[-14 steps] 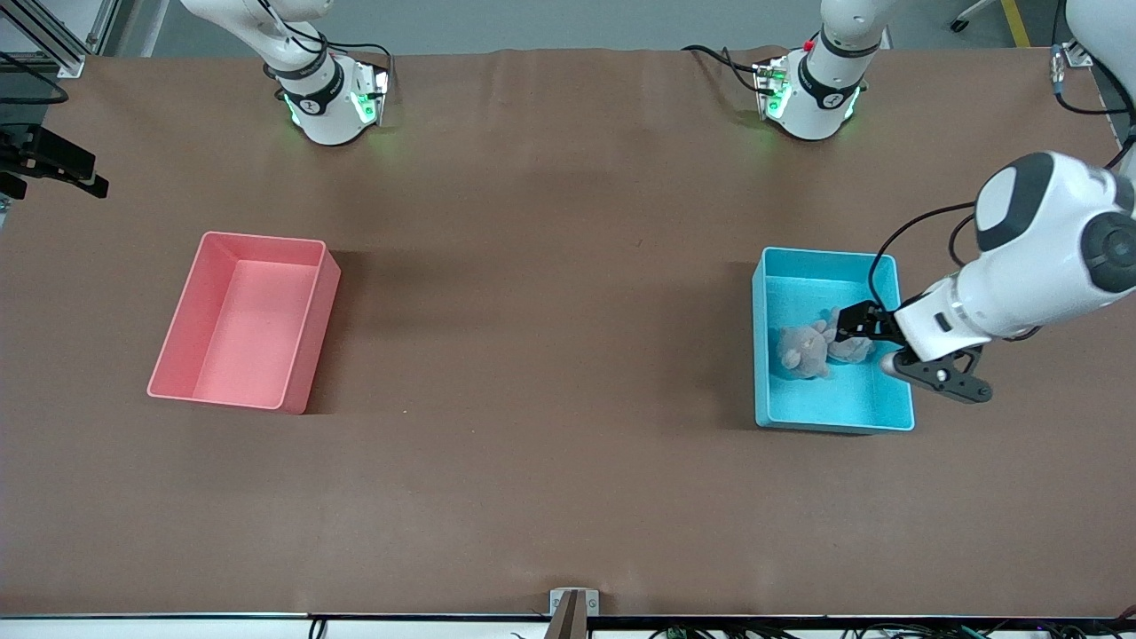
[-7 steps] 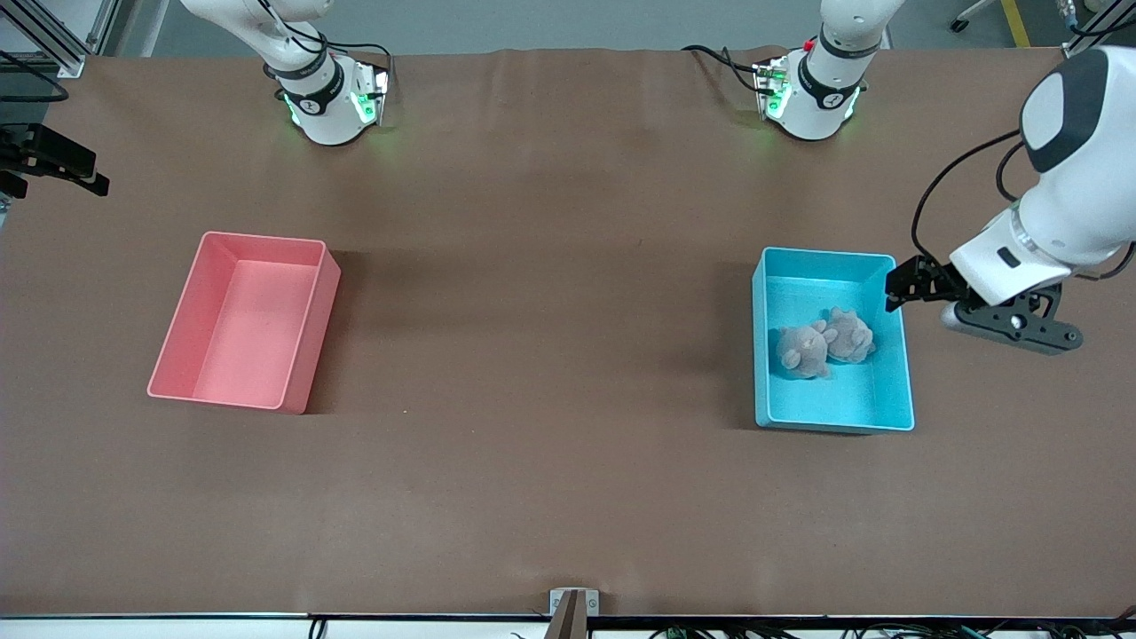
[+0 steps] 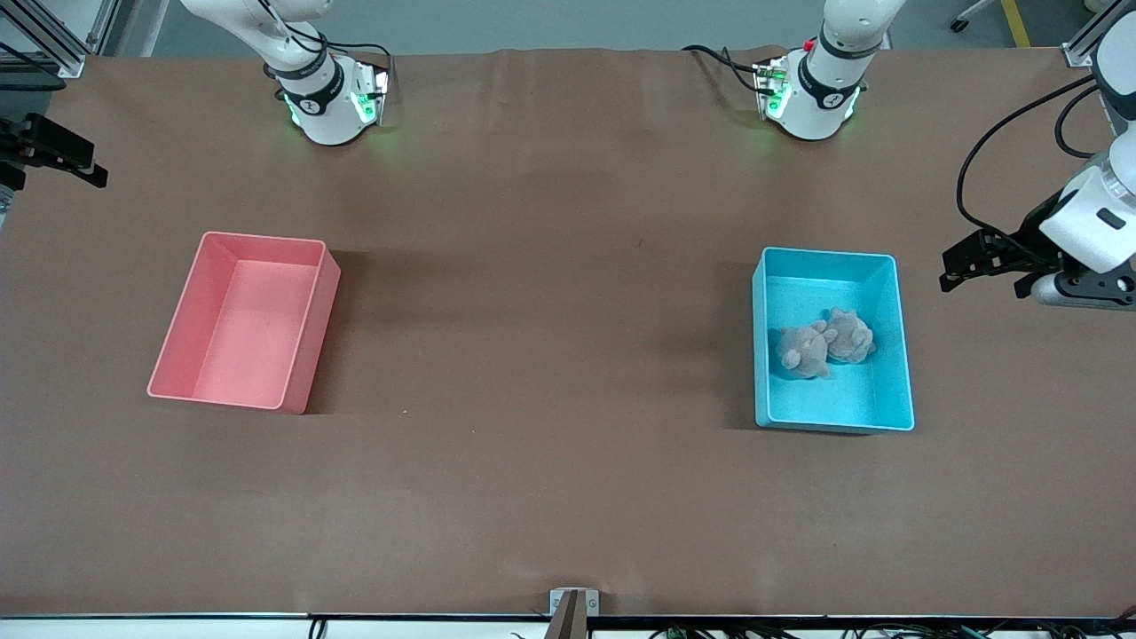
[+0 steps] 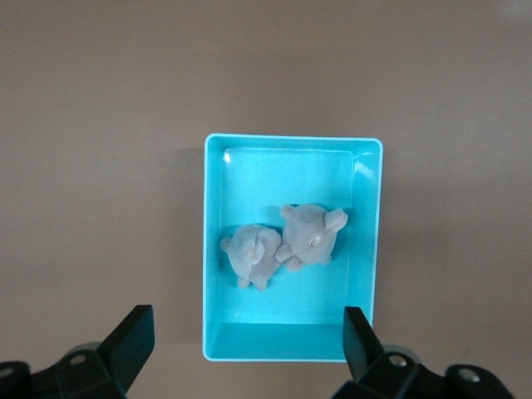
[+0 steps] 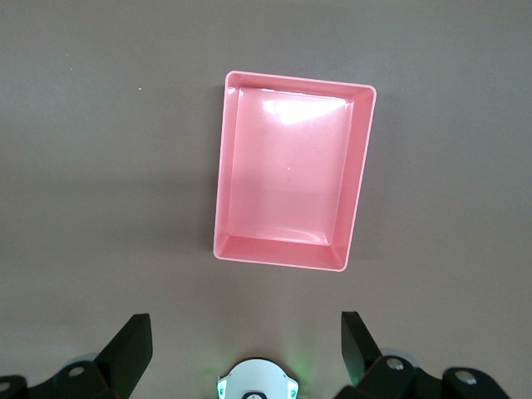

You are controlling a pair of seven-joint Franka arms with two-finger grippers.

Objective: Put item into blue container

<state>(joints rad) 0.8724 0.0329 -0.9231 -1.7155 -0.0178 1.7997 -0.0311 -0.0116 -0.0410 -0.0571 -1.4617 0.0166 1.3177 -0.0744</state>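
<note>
The blue container (image 3: 834, 401) (image 4: 283, 179) stands on the brown table toward the left arm's end. Two grey plush toys lie side by side on its floor, one (image 3: 801, 350) (image 4: 252, 256) touching the other (image 3: 850, 335) (image 4: 309, 235). My left gripper (image 3: 951, 269) (image 4: 249, 312) hangs open and empty, up in the air over the table beside the container's wall. My right gripper (image 5: 243, 324) is open and empty too, high above its own base, and that arm waits.
A pink bin (image 3: 244, 324) (image 5: 287, 183) of like shape stands empty toward the right arm's end of the table. The two arm bases (image 3: 330, 98) (image 3: 812, 93) stand along the table's edge farthest from the front camera.
My left gripper has drawn up and out of the blue container toward the left arm's end of the table. Both plush toys stay in the container.
</note>
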